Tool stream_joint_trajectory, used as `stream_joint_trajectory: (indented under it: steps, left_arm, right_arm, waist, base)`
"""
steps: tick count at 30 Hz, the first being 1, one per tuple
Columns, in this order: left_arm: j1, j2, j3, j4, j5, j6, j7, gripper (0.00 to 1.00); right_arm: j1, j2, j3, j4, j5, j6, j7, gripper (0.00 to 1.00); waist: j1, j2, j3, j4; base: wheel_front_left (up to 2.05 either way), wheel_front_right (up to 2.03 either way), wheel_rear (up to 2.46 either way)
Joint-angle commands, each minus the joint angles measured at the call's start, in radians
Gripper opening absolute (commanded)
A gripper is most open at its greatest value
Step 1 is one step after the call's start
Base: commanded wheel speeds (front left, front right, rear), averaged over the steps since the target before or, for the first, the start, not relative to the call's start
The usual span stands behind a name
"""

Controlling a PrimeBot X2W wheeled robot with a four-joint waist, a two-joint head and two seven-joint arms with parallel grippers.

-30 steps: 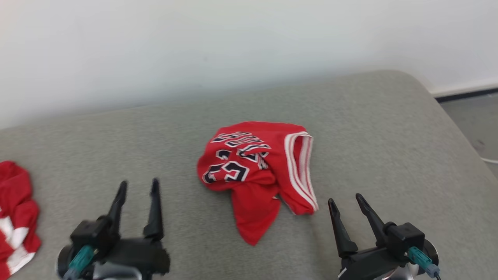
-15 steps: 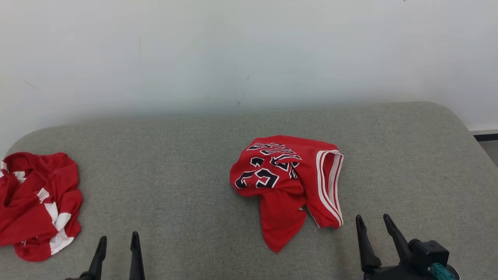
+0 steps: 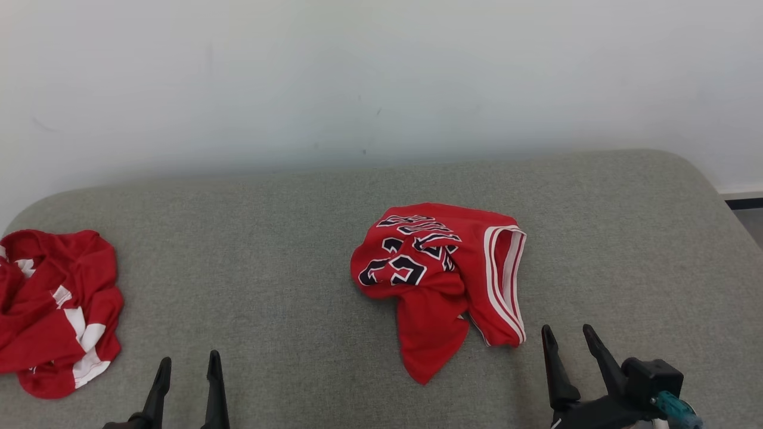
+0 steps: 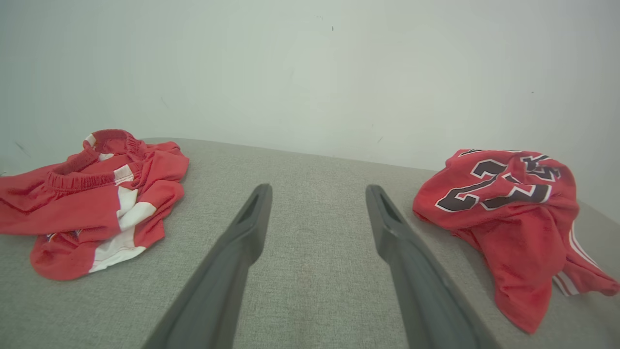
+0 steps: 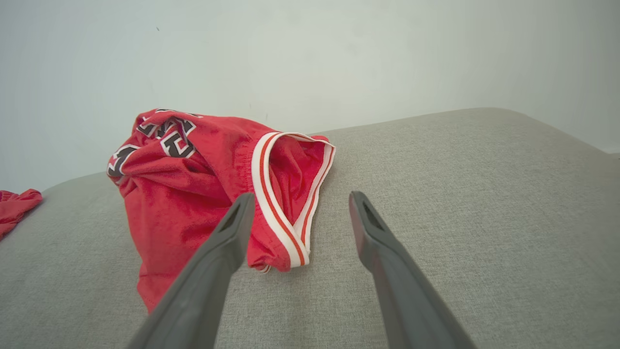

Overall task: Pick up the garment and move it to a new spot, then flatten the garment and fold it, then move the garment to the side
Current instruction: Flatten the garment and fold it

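Observation:
The garment [image 3: 438, 280] is a crumpled red jersey with dark numbers and white-striped trim, lying in a heap near the middle of the grey upholstered surface [image 3: 268, 268]. My right gripper [image 3: 566, 329] stands open just to the near right of the heap, apart from it. In the right wrist view the open right gripper [image 5: 301, 196] points past the garment's [image 5: 193, 184] striped hem. My left gripper [image 3: 188, 360] is open at the lower left, well clear of the garment. From the left wrist, the open left gripper [image 4: 318, 189] faces bare fabric, with the garment [image 4: 508, 208] to its right.
A second crumpled red and white garment [image 3: 53, 310] lies at the surface's left end, also seen from the left wrist as a red heap [image 4: 97, 194]. A pale wall [image 3: 381, 83] runs close behind. The surface's right end rounds off towards the floor [image 3: 751, 220].
The head camera has turned, so the whole picture shifted and the left red heap came more fully into view. The garment lies as before. Both grippers stay open.

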Motion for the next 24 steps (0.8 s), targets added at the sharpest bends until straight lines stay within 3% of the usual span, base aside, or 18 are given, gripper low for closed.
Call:
stream_joint_trajectory:
  steps: [1,5,12,19,20,21,22,24]
  left_arm:
    - [-0.011,-0.001,0.001,0.004,0.001,-0.004,-0.001,1.0]
    - [-0.038,-0.002,0.006,0.036,-0.003,-0.026,-0.001,1.0]
    - [-0.094,-0.004,-0.011,0.069,0.011,-0.03,-0.001,1.0]
    - [-0.139,-0.006,-0.031,0.094,0.006,-0.019,-0.001,1.0]
    - [-0.141,-0.006,-0.033,0.098,0.005,-0.018,-0.001,1.0]
    - [-0.143,-0.006,-0.036,0.1,0.005,-0.017,-0.001,1.0]
    - [-0.145,-0.007,-0.04,0.101,0.005,-0.015,-0.001,1.0]
    - [-0.147,-0.007,-0.044,0.104,0.004,-0.01,-0.001,1.0]
  right_arm:
    - [-0.013,-0.001,0.002,0.006,0.01,-0.002,0.007,1.0]
    - [-0.07,-0.001,0.008,0.053,0.014,-0.002,0.07,1.0]
    - [-0.225,-0.001,-0.005,0.244,-0.034,-0.003,0.284,1.0]
    - [-0.318,-0.001,0.011,0.384,-0.076,-0.003,0.339,1.0]
    - [-0.327,-0.001,0.013,0.398,-0.072,-0.003,0.34,0.91]
    - [-0.336,-0.001,0.014,0.409,-0.072,-0.003,0.336,0.25]
    - [-0.342,-0.001,0.019,0.418,-0.075,-0.003,0.331,0.0]
    - [-0.347,-0.001,0.023,0.431,-0.067,-0.003,0.316,0.0]
  waist:
    - [0.0001,0.0,0.005,0.006]
    - [0.0001,0.0,0.022,0.022]
    - [0.0001,0.0,0.077,0.068]
    - [0.0001,0.0,0.115,0.102]
    - [0.0001,0.0,0.116,0.104]
    - [0.0001,0.0,0.116,0.105]
    - [0.0001,0.0,0.116,0.106]
    - [0.0001,0.0,0.11,0.106]
  base:
    - [0.0,0.0,0.0]
    - [0.0,0.0,0.0]
    - [0.0,0.0,0.0]
    - [0.0,0.0,0.0]
    - [0.0,0.0,0.0]
    - [0.0,0.0,0.0]
    - [0.0,0.0,0.0]
    - [0.0,0.0,0.0]
